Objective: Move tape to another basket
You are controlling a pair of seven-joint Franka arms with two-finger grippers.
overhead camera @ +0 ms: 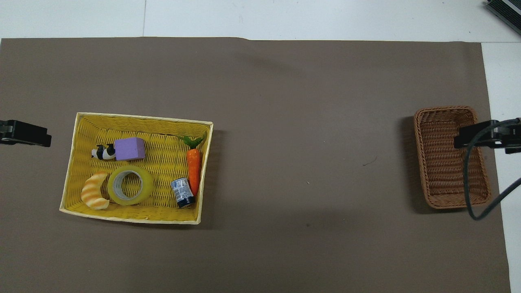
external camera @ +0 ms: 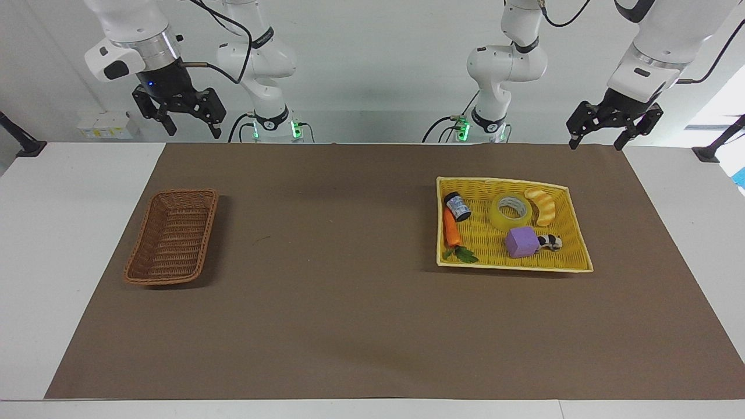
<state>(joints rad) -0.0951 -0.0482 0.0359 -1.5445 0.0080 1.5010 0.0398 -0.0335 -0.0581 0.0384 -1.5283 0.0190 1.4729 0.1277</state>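
Note:
The tape (external camera: 510,211) is a translucent yellow roll lying flat in the bright-yellow woven tray (external camera: 512,267) at the left arm's end of the table; it also shows in the overhead view (overhead camera: 130,185). The dark-brown wicker basket (external camera: 173,235) stands empty at the right arm's end, also seen from overhead (overhead camera: 451,156). My left gripper (external camera: 599,139) hangs open and empty, high above the tray's end of the mat, well apart from the tray. My right gripper (external camera: 193,129) hangs open and empty, high above the basket's end of the mat, apart from the basket.
In the tray with the tape lie a striped croissant toy (external camera: 544,205), a purple block (external camera: 521,241), a small black-and-white figure (external camera: 550,242), a carrot toy (external camera: 451,230) and a small can (external camera: 458,208). A brown mat (external camera: 349,291) covers the table.

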